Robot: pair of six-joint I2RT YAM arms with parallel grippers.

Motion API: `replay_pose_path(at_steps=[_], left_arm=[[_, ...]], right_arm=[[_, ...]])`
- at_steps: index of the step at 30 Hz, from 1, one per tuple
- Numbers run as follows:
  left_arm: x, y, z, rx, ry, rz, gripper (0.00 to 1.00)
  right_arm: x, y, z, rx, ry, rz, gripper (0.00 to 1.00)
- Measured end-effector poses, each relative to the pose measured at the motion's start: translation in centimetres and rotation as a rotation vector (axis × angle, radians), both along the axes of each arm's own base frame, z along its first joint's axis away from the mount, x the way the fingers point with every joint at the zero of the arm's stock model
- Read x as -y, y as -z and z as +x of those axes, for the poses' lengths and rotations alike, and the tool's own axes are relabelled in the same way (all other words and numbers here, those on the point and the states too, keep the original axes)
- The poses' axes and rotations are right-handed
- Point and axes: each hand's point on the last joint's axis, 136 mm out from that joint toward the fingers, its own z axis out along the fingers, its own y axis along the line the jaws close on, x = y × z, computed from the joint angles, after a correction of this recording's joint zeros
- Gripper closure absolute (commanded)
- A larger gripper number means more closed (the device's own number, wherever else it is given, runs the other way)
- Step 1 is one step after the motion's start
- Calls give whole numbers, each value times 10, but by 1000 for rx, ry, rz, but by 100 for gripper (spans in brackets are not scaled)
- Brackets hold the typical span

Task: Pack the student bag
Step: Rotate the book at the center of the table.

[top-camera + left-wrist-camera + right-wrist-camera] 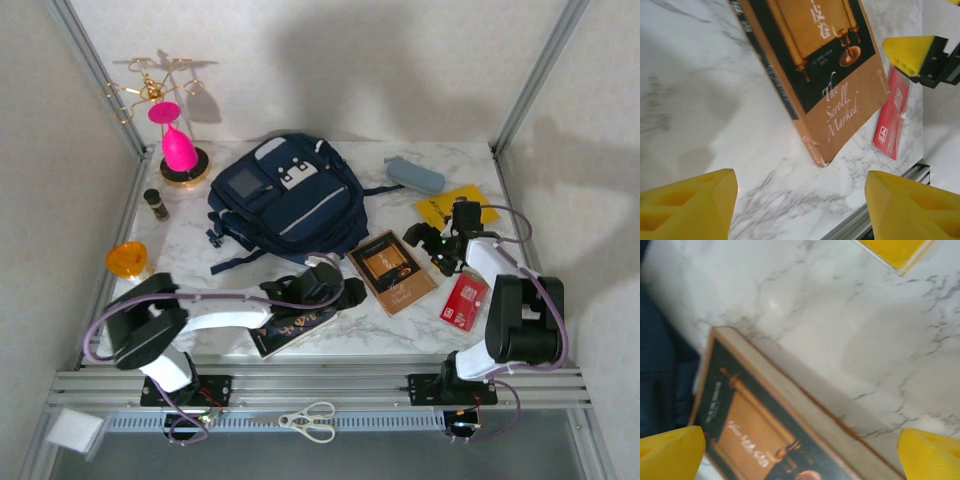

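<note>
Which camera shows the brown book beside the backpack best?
The left wrist view: the brown book is close and sharp, its cover title readable, though its top is cropped. The top external view shows it whole but small. The right wrist view shows a blurred corner and page edge.

- The left arm is covering most of a dark book on the tabletop; its title is too small to read.
- The left wrist view's top edge is cutting off the brown book.
- In the right wrist view, the brown book is running past the bottom edge, blurred.
- There, a yellow booklet is being cropped to a corner.
- The student bag is showing as a blurred navy strip.
</note>
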Motion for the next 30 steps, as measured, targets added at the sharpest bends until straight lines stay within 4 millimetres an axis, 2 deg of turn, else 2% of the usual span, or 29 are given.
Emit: replay_pose_path(at_steps=[4,8,11,14,18,23,26,30], left_arm=[[27,11,15,-5,-2,8,31],[41,20,28,3,-19,17,31],[41,34,35,-4,-38,37,32],[35,50,52,-14,-76,67,34],[22,52,72,-12,-130,73,36],[8,52,93,-8,-152,74,36],[1,52,100,7,-149,95,35],[1,54,98,19,-125,116,34]], right_arm=[[0,12,0,-24,-15,3,1],[-6,17,-6,-30,-37,28,1],[-11,18,-12,-22,-54,37,1],[-25,15,-27,-24,-95,47,1],[-55,9,-56,-32,-168,79,1],[-73,0,-92,-41,-195,125,1],[-64,-6,-88,-20,-164,140,3],[-40,11,-82,-70,-92,115,9]])
